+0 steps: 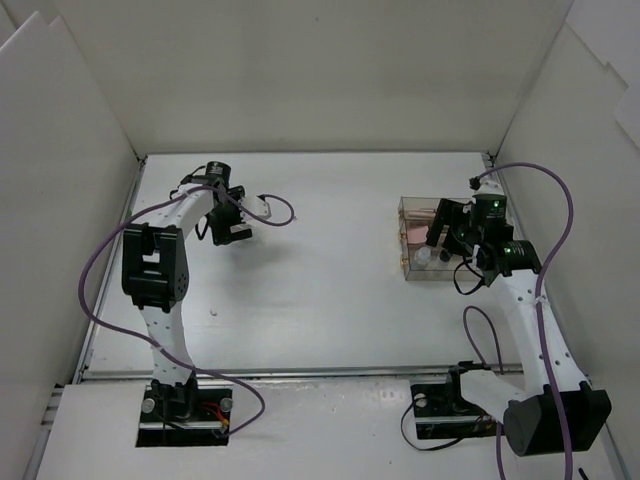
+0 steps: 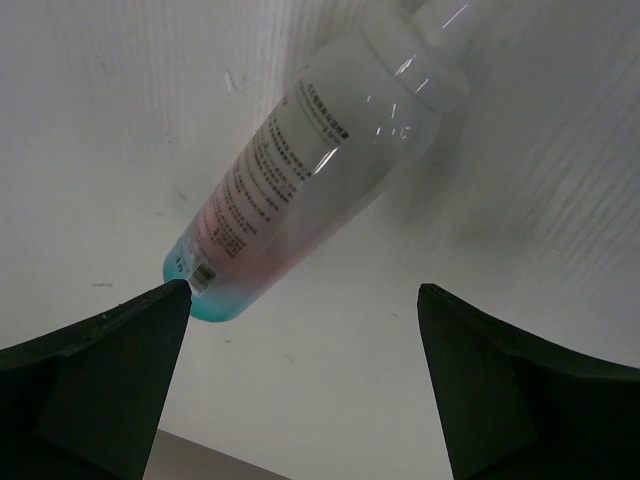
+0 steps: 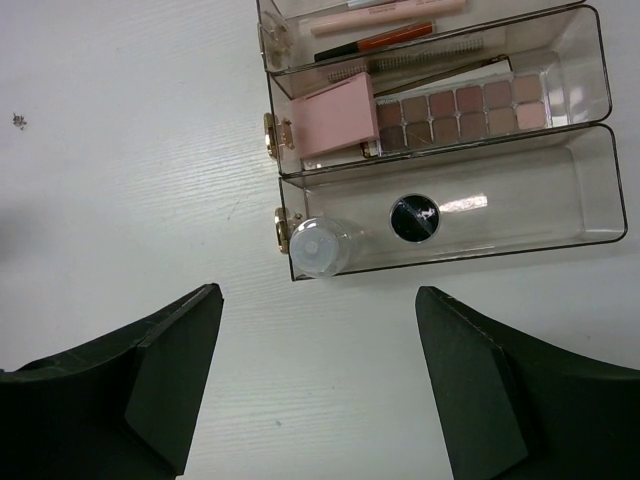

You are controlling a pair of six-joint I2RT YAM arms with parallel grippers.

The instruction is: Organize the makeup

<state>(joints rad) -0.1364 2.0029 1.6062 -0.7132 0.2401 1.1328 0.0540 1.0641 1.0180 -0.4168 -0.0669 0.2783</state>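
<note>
A clear bottle [image 2: 300, 180] with pink liquid, a teal end and a white cap lies on its side on the white table; it also shows in the top view [image 1: 262, 207]. My left gripper [image 2: 303, 300] is open and empty just short of it, the teal end beside the left fingertip [image 2: 170, 300]. My right gripper [image 3: 318, 300] is open and empty, hovering before the clear acrylic box [image 3: 590, 180]. In the box: an upright clear bottle [image 3: 318, 247], a black compact [image 3: 414, 218], a brown palette [image 3: 460, 112], a pink square [image 3: 335, 122], and pencils [image 3: 375, 40].
White walls enclose the table on three sides. The acrylic box [image 1: 410, 210] stands at the right of the table, under my right gripper [image 1: 447, 232]. My left gripper [image 1: 235, 225] is at the far left. Purple cables loop beside both arms.
</note>
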